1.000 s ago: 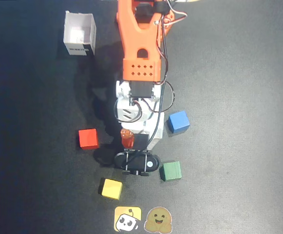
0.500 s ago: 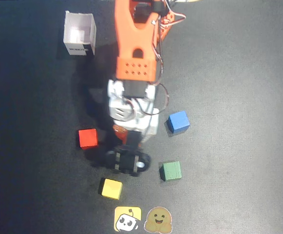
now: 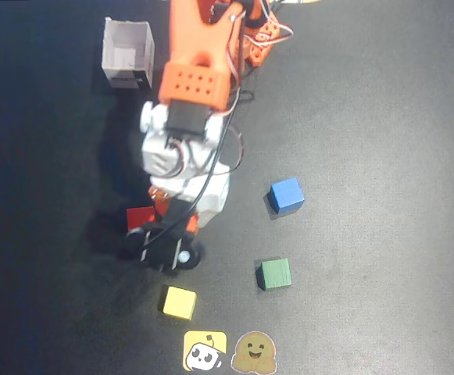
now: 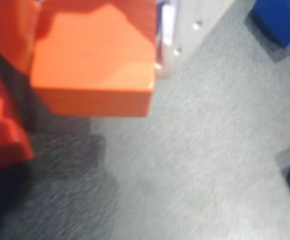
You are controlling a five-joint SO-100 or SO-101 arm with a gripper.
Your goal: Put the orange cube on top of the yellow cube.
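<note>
— Between the claw's point(image 4: 92, 55) fingers in the wrist view?
— It clamps the orange cube point(image 4: 92, 62), held off the mat; the yellow cube point(image 3: 180, 302) sits apart, nearer the overhead view's bottom.

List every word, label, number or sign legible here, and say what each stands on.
No text can be read.
Small white open-topped box: a dark strip on its lower wall, too small and blurred to read.
Yellow square sticker and brown blob-shaped sticker: cartoon faces only, no lettering.
Coloured cubes: blank.
</note>
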